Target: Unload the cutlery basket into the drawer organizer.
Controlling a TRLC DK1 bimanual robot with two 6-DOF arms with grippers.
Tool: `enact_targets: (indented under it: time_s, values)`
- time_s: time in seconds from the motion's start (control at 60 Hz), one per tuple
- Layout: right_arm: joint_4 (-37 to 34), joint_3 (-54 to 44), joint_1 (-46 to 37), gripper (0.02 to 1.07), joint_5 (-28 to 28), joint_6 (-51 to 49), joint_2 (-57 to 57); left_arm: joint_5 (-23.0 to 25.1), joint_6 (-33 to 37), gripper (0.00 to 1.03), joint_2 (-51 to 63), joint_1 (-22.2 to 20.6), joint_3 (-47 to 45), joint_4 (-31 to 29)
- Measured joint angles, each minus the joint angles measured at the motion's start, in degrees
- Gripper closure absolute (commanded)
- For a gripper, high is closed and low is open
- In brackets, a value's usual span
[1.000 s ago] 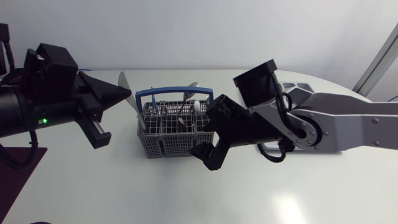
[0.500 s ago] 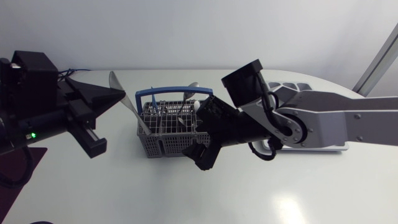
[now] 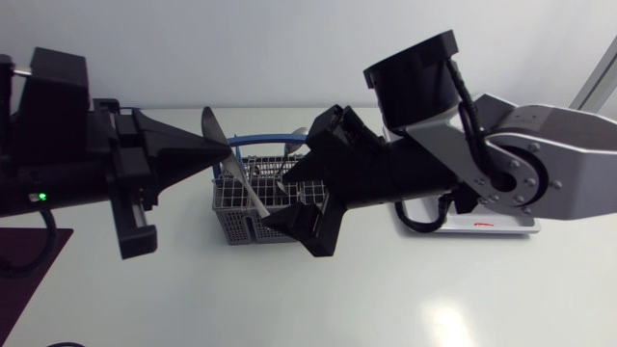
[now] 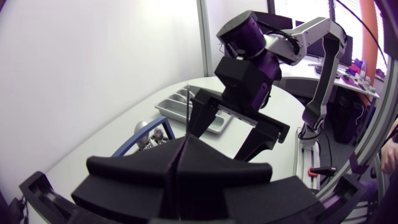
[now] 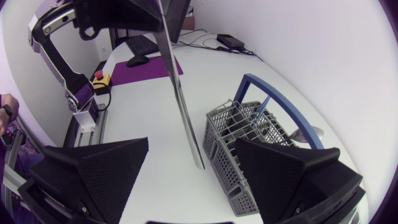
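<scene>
My left gripper (image 3: 227, 151) is shut on a silver table knife (image 3: 247, 185) and holds it aslant over the grey cutlery basket (image 3: 253, 220), which has a blue handle (image 3: 265, 141). The right gripper (image 3: 305, 189) stands open, facing the knife from the basket's right side. In the right wrist view the knife (image 5: 184, 106) hangs ahead of the gap between the right gripper's (image 5: 193, 186) fingers without touching them, beside the basket (image 5: 249, 146). The left wrist view shows the knife (image 4: 188, 107) edge-on, rising from my left gripper (image 4: 180, 155). The drawer organizer (image 4: 171, 107) lies behind my right arm.
Several pieces of cutlery (image 3: 285, 170) stand in the basket, among them a blue-handled one (image 5: 261, 106) and a spoon (image 5: 305, 132). A dark purple mat (image 3: 29, 255) lies at the table's left edge. The organizer's edge (image 3: 511, 229) shows under the right arm.
The left gripper has carried the knife rightward, over the basket. The right arm has lifted and turned its open gripper toward the knife.
</scene>
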Motion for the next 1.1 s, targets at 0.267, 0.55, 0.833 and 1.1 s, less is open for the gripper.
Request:
enact_targets:
  time_s: [0.267, 0.55, 0.833, 1.1]
  values:
    - [-0.66, 1.55, 0.33, 0.09, -1.05, -0.50, 0.07, 10.95, -0.02, 0.91, 5.70, 5.09, 1.29, 0.92]
    - [-0.68, 3.39, 0.31, 0.39, -1.09, -1.29, 3.52, 14.67, 0.00, 0.91, 6.97, 5.75, 2.89, 1.60]
    - [-0.48, 4.72, 0.33, 0.70, -1.05, -1.36, 4.37, 14.78, 0.44, 0.91, 7.43, 6.93, 2.95, 1.62]
    - [-0.48, 4.74, 0.81, 0.93, -1.03, -1.70, 4.76, 15.02, 0.44, 0.91, 7.78, 7.26, 2.95, 1.60]
